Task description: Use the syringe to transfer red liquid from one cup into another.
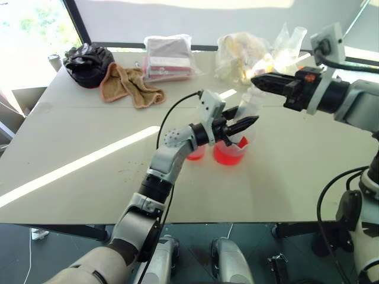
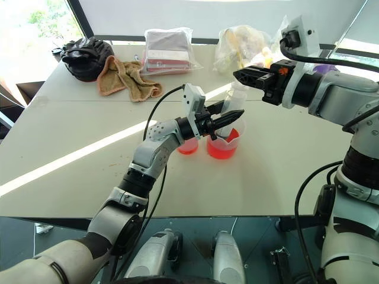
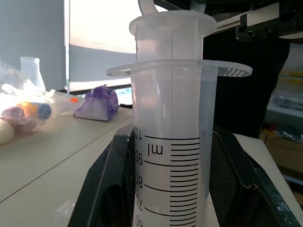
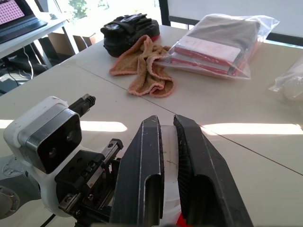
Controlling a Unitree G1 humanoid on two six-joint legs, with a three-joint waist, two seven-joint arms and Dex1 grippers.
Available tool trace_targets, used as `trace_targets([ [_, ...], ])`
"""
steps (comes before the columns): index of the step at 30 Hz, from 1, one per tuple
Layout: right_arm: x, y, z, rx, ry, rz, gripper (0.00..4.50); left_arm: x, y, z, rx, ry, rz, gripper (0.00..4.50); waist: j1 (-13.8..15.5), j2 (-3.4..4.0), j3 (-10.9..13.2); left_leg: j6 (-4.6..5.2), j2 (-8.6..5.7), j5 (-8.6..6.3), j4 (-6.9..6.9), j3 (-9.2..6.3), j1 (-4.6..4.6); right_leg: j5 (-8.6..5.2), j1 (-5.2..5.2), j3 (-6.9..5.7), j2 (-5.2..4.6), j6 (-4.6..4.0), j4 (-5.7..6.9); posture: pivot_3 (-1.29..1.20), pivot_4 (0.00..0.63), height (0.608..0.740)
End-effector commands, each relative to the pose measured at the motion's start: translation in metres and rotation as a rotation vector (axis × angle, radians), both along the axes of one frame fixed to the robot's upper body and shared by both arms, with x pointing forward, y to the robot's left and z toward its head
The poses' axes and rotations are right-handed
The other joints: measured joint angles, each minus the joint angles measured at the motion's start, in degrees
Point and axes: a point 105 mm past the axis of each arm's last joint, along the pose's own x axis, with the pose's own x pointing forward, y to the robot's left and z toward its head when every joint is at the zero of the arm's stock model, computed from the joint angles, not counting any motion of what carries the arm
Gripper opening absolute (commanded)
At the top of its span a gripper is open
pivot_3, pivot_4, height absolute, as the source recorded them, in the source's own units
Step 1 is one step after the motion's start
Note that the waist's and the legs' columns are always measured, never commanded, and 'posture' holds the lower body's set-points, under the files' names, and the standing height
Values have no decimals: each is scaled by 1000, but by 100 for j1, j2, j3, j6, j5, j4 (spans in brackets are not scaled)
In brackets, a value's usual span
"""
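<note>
**Syringe held upright over the larger cup, both grippers closed**

The syringe (image 2: pixel 232 109) stands upright above the larger clear measuring cup (image 2: pixel 224 144), its lower end inside the cup's rim. The left gripper (image 2: pixel 228 120) pinches the barrel from the side, black fingers (image 3: pixel 106 189) pressed against the clear plastic on either side of the printed scale; the barrel's flange and the white plunger (image 3: pixel 170 35) rise just above the grip. The plunger's top reaches up to the right gripper (image 1: pixel 265 81), which points across from the right with its jaws pressed together; in the right wrist view the two fingers (image 4: pixel 142 179) leave only a narrow slit between them, with something white showing through it, and I cannot tell whether they clamp the plunger or merely sit at it.

Red liquid (image 1: pixel 228 155) fills the lower part of the larger cup. Just beside it, on the robot's left, stands the smaller clear cup (image 1: pixel 196 154), also holding red liquid and partly hidden behind the left wrist.

Both cups sit near the middle of a pale table (image 1: pixel 89 148). Well apart, toward the far edge, lie a crumpled tan towel (image 1: pixel 127 84), a black bag (image 1: pixel 87 63), a clear plastic bag of flat packs (image 1: pixel 169 57), and another clear bag with yellowish contents (image 1: pixel 243 53).
</note>
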Motion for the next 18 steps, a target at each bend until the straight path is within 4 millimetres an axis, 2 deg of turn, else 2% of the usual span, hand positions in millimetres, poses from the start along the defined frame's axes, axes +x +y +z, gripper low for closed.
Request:
trace_targets([
  [1, -9, -8, 40, 35, -174, -28, 55, -1, -3, -8, 40, 6, -5, 1476, 0, 0, 0, 0, 0, 0, 0, 0, 0, 0, 0, 0, 0, 0, 0, 0, 150, 740],
  [9, -9, -7, 38, 35, -179, -21, 55, 0, -2, -5, 32, 1, 4, 1476, 0, 0, 0, 1, 0, 0, 0, 0, -1, 0, 0, 0, 0, 0, -2, 0, 150, 740],
  [13, -9, -4, 34, 30, -172, -10, 55, 5, 0, 6, -10, -15, 36, 1476, 2, 0, 0, 1, 0, 0, 0, 0, -1, 0, 0, 0, -1, 0, -3, 0, 150, 740],
  [18, -10, -2, 32, 31, -167, 3, 2105, 11, 3, 19, -47, -41, 66, 1476, 0, 0, 0, 2, 0, -1, -1, 0, -1, 0, 1, -1, 1, 0, -6, 0, 150, 740],
])
